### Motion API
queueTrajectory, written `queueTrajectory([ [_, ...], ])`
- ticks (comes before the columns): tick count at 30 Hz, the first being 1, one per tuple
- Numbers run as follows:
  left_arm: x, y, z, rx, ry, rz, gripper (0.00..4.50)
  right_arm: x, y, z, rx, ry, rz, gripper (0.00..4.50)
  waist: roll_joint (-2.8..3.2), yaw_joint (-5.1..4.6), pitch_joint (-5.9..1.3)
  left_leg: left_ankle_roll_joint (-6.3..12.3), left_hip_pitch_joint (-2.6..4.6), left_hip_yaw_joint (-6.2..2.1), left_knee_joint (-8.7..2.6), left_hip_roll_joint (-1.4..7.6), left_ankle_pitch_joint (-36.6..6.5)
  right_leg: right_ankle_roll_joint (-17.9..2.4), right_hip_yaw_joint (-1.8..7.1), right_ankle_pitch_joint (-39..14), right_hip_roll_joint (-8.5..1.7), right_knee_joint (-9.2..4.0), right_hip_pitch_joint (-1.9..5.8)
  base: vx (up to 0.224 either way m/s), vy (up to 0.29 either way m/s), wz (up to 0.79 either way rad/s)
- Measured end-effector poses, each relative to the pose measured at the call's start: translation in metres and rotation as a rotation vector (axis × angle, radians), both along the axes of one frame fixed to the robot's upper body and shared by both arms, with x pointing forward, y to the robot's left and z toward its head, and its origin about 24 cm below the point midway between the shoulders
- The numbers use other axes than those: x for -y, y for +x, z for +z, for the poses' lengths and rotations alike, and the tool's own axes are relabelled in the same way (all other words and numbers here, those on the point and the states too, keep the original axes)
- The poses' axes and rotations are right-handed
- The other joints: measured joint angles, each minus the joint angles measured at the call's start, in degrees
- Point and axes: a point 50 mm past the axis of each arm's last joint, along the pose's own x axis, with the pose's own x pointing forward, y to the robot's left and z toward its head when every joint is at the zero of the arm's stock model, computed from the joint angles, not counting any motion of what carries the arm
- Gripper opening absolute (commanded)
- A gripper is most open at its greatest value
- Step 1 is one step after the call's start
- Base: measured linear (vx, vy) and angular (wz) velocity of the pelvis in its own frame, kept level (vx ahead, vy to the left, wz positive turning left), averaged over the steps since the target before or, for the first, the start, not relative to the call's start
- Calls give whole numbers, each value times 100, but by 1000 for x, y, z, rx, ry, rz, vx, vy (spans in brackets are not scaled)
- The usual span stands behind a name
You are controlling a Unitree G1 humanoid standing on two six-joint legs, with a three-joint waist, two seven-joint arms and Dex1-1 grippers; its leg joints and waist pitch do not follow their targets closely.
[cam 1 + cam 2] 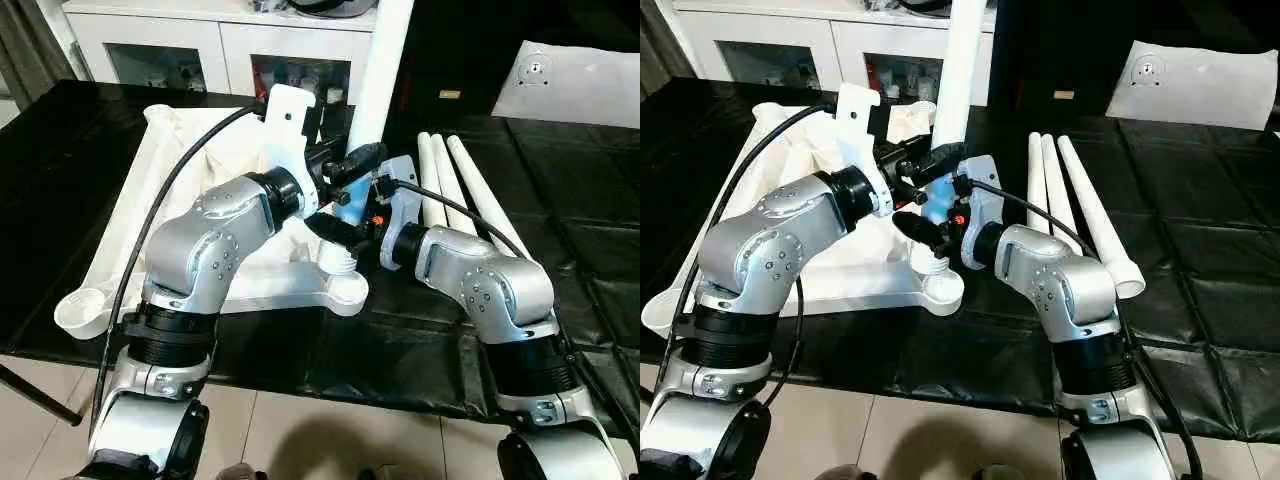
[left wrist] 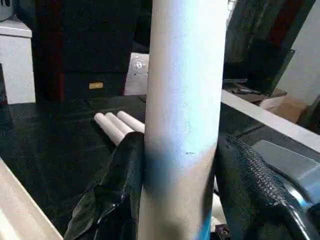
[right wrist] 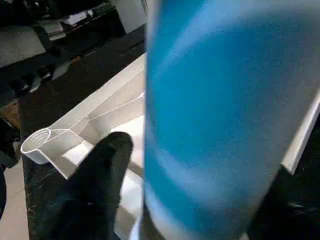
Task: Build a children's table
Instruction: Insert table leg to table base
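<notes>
Underneath, a black padded table (image 1: 560,170) fronts white cabinets (image 1: 180,45); left claw (image 2: 180,185) clamps the upright leg (image 1: 383,70), right claw (image 3: 150,190) unclear.

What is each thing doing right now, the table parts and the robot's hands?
Table top: upside down on the black table.
Upright leg: standing in the near corner socket, between both grippers.
Three spare legs: lying side by side on the black table, not yet fitted.
Left gripper: shut on the upright leg.
Right gripper: at the leg's base; grip unclear.
</notes>
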Motion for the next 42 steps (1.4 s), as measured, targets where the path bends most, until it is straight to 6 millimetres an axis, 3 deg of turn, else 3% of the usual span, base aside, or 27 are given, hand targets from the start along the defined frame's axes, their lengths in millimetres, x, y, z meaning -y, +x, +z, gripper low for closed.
queueTrajectory([
  [8,-1,0,0,6,8,-16,184,2,1,-1,-6,5,-6,203,0,1,0,0,0,0,0,0,0,0,0,0,0,0,0,0,0,0],
  [16,-1,-2,2,20,16,-23,184,2,1,-1,1,10,-6,193,0,1,0,0,0,0,0,0,0,0,0,0,0,0,0,0,0,0],
  [17,-1,-2,3,21,12,-26,240,2,1,0,6,13,-5,193,0,1,0,0,0,0,0,0,0,0,0,0,0,0,0,0,0,0],
  [23,2,-11,15,8,-132,-111,289,1,1,7,87,28,-2,193,0,6,0,0,0,1,0,0,0,-1,0,1,0,0,0,0,0,0],
  [32,16,-31,48,84,-349,-296,364,5,2,-12,90,-50,-107,191,1,-1,0,0,0,2,1,-2,0,-2,2,1,-1,0,0,0,0,0],
  [36,10,-29,55,125,-370,-267,372,10,4,-14,72,-13,-153,191,7,-24,-2,0,1,-1,0,1,0,-1,1,1,3,2,0,0,0,0],
  [38,-2,-24,49,164,-266,-188,375,16,7,-10,112,-3,-201,191,36,-34,-11,-1,4,-8,-1,3,-1,0,1,1,4,1,0,0,0,0],
  [42,-30,-19,17,135,-74,-66,375,29,7,-10,173,-33,-278,191,70,-27,-16,-1,5,-13,-5,3,-1,3,2,-1,4,-1,0,0,0,0],
])
